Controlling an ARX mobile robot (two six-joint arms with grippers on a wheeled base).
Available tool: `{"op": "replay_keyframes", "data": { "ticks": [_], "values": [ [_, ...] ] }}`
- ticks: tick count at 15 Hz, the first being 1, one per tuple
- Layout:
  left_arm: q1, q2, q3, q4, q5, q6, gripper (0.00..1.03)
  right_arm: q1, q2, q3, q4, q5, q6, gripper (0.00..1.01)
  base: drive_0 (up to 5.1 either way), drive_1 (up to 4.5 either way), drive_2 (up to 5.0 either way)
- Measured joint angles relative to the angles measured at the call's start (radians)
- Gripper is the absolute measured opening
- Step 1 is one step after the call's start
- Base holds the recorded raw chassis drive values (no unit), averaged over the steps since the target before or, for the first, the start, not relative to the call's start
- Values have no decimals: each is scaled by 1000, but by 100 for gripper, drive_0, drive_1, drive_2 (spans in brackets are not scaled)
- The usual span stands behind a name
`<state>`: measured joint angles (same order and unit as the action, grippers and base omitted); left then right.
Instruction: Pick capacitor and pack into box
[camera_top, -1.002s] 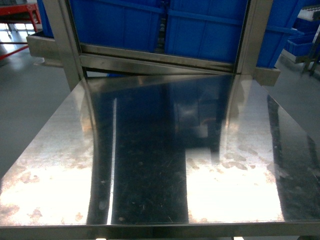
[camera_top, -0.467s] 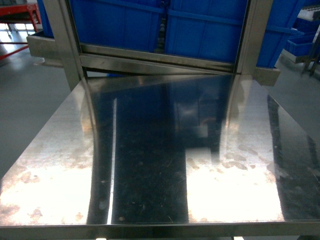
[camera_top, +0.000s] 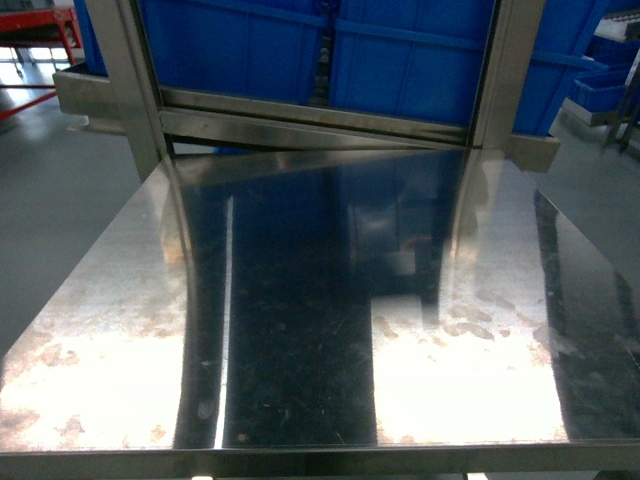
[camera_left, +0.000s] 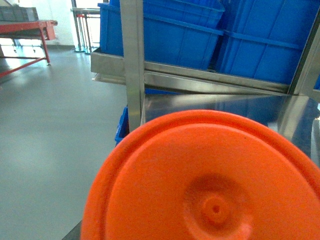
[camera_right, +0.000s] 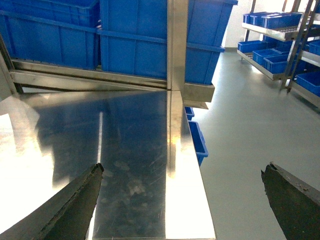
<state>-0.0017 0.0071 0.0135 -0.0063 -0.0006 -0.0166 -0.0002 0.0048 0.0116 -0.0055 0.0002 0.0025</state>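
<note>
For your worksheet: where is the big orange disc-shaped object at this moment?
The orange disc fills the lower half of the left wrist view, right up against the lens, in front of the steel upright and blue bins; the head view does not show it.

Shiny steel table (camera_top: 300, 330) with glare patches, blue plastic bins (camera_top: 330, 50) on a steel rack (camera_top: 300, 115) behind it, grey floor (camera_right: 250, 125), red metal frame (camera_left: 25, 30) far left, more blue bins on shelving (camera_right: 280, 30) at right
</note>
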Motion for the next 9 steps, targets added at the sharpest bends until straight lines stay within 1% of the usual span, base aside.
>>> {"op": "replay_keyframes", "data": {
  "ticks": [9],
  "values": [
    [0, 0, 0, 0, 0, 0, 43, 0, 0, 0, 0, 0, 0, 98, 0, 0, 0]
  ]
}}
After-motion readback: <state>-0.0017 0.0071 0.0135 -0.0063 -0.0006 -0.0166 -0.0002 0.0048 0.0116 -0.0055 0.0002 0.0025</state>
